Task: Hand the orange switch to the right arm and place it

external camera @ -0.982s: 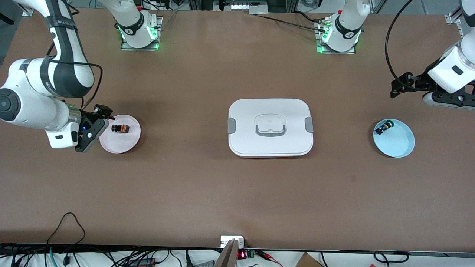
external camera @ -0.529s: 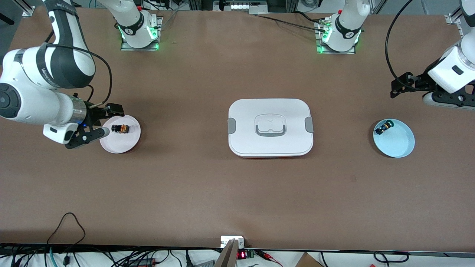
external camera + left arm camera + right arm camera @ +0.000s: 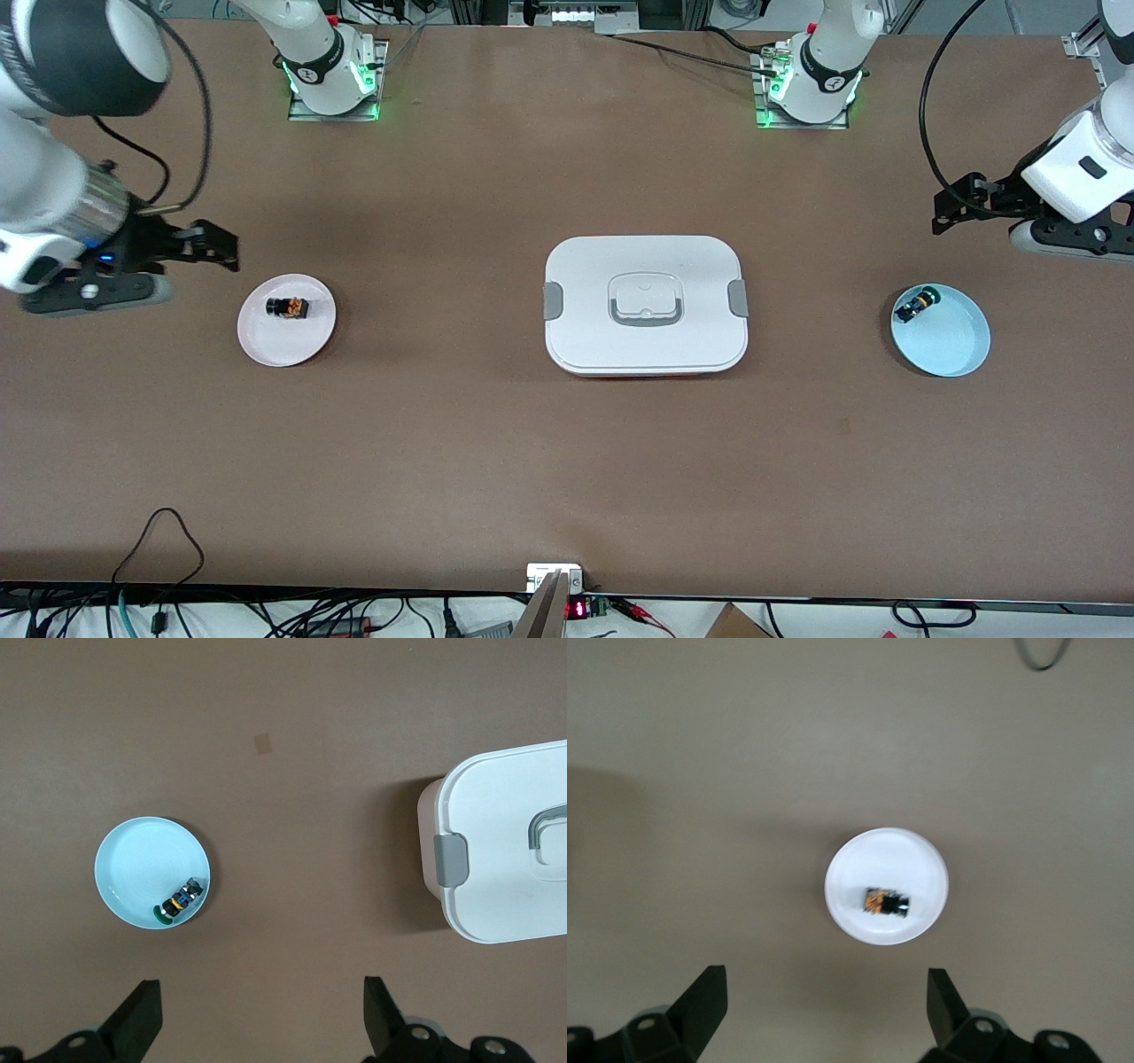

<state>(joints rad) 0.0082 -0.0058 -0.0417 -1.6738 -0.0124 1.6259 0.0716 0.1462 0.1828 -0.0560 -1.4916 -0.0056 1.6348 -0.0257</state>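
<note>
The orange switch (image 3: 288,307) lies on its side on a small white plate (image 3: 297,344) toward the right arm's end of the table. It also shows in the right wrist view (image 3: 886,901), on the same plate (image 3: 914,864). My right gripper (image 3: 197,269) is open and empty, up over bare table beside that plate; its own view (image 3: 826,1010) shows the fingers wide apart. My left gripper (image 3: 976,229) is open and empty, waiting over the table by a light blue plate (image 3: 955,346); its own view (image 3: 261,1019) shows bare table between the fingers.
A white lidded box (image 3: 645,303) with grey latches sits mid-table and also shows in the left wrist view (image 3: 505,859). The light blue plate (image 3: 137,859) holds a black switch with a green-yellow cap (image 3: 912,307), which also shows in that wrist view (image 3: 180,898).
My right gripper has lifted and drawn back from the white plate toward the right arm's end of the table. The orange switch stays on the plate. The left arm has not moved.
</note>
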